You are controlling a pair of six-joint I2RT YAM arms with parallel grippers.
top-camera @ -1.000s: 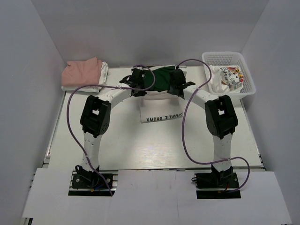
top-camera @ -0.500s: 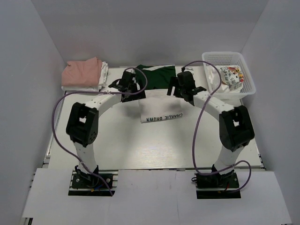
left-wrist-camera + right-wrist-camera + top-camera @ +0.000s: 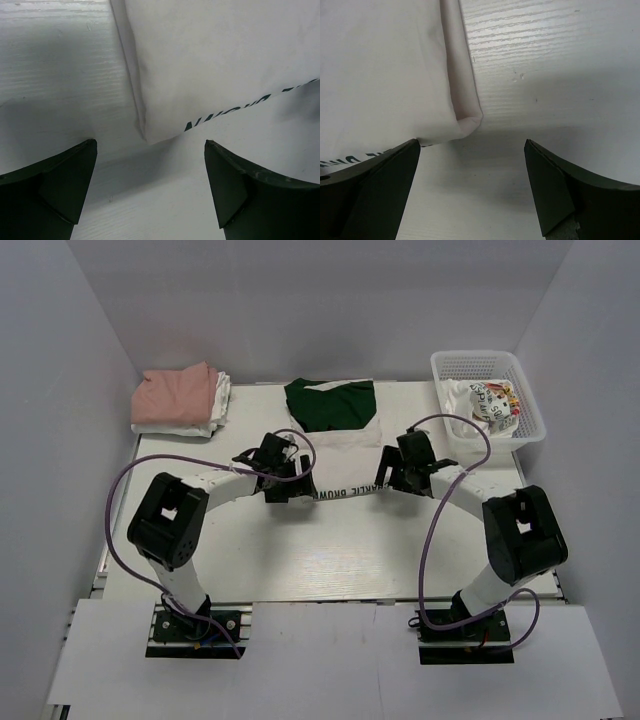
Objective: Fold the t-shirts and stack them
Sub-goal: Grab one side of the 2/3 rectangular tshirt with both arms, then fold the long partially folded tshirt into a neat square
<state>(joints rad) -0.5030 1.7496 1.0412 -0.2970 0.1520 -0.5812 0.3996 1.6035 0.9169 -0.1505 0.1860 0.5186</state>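
Observation:
The large white t-shirt [image 3: 340, 440] lies folded at the table's middle, its dark green part [image 3: 330, 405] at the far end and black lettering along its near hem. My left gripper [image 3: 287, 483] is open at the hem's left corner [image 3: 150, 132], which lies between the fingers [image 3: 65, 175] without touching them. My right gripper [image 3: 393, 476] is open at the right corner [image 3: 465, 117], nothing held. A salmon-pink t-shirt [image 3: 175, 395] lies folded on a white one [image 3: 218, 400] at the far left.
A white mesh basket [image 3: 530, 410] at the far right holds a crumpled printed cloth [image 3: 490, 405]. Purple cables loop beside both arms. White walls close in the table's left, right and far sides.
Both grippers opened and let go of the green part, which now lies flat at the far end. Both arms drew back toward me to the lettered hem's corners.

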